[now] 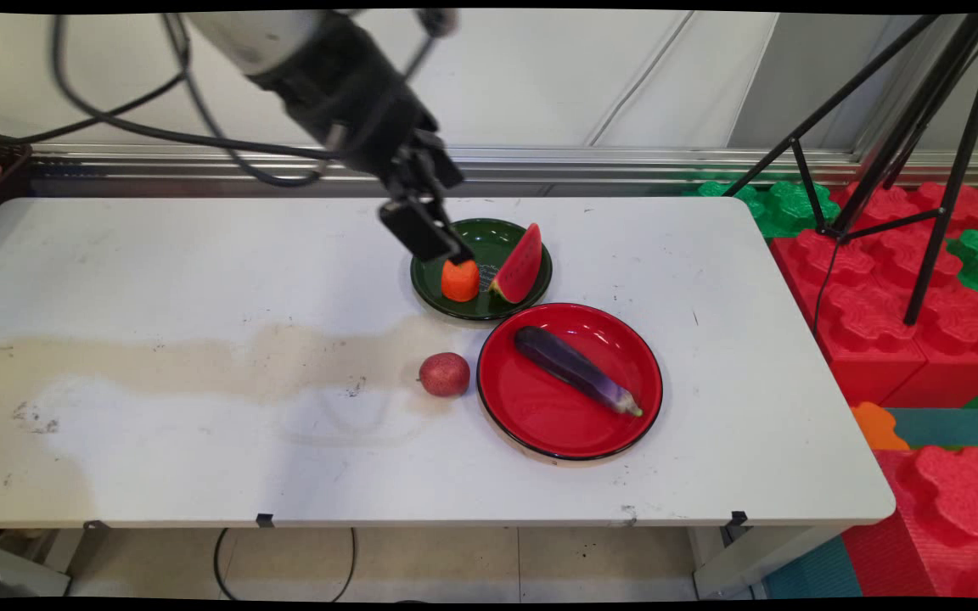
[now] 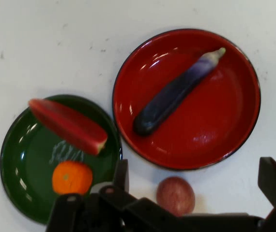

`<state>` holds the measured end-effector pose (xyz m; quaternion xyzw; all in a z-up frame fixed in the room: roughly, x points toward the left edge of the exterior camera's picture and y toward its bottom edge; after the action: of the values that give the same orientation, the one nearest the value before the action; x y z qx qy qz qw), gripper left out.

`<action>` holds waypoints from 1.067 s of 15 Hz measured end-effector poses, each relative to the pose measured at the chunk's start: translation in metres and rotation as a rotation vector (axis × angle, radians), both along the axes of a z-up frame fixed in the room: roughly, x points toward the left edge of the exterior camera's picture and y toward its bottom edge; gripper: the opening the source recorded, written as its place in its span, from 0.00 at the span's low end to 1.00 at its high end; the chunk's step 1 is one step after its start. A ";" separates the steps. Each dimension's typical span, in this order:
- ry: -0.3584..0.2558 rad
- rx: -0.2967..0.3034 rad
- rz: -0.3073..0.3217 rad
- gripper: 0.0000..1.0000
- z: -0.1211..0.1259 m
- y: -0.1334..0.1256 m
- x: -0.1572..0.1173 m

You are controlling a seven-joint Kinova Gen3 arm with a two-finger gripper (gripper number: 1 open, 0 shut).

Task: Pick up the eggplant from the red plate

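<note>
1. Orange fruit (image 1: 460, 280) is sitting in the green plate (image 1: 489, 242), on its near left part, just beside the watermelon slice (image 1: 521, 265) that is leaning upright in the same plate.
2. The gripper (image 1: 442, 246) is hanging over the green plate's left part. In the main view its fingertip is lining up with the top of the orange fruit. The hand view is showing the orange fruit (image 2: 71, 177) off to one side of the gripper (image 2: 197, 166), so it appears to be clear of the fruit rather than touching it.
3. The jaws are standing wide apart and holding nothing, with one finger (image 2: 121, 174) over the green plate's (image 2: 22, 164) edge and the other far across the picture.
4. Between the fingers, in the hand view, a reddish apple (image 2: 176, 195) is lying on the bare table (image 2: 55, 48), just beside the red plate (image 2: 215, 135). In the main view the apple (image 1: 444, 374) is resting left of the red plate (image 1: 540, 416).
5. An eggplant (image 1: 578, 371) is lying slantwise across the red plate, whose rim is nearly touching the green one.
6. Judging the risks: the watermelon slice (image 2: 68, 125) is standing so close to the orange fruit that a wide finger coming down there could be tipping it over. A push on the green plate's rim could be sliding it against the red plate and rolling the eggplant (image 2: 174, 94).
</note>
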<state>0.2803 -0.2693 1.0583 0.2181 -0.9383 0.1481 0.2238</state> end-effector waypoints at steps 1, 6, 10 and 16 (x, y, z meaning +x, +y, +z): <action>-0.013 0.007 -0.013 1.00 -0.003 -0.005 -0.011; -0.080 0.046 -0.079 1.00 -0.030 -0.029 -0.055; -0.122 0.066 -0.128 1.00 -0.053 -0.046 -0.078; -0.204 0.102 -0.199 1.00 -0.100 -0.083 -0.109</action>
<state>0.1713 -0.3520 0.9578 0.1190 -0.9795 0.0986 0.1295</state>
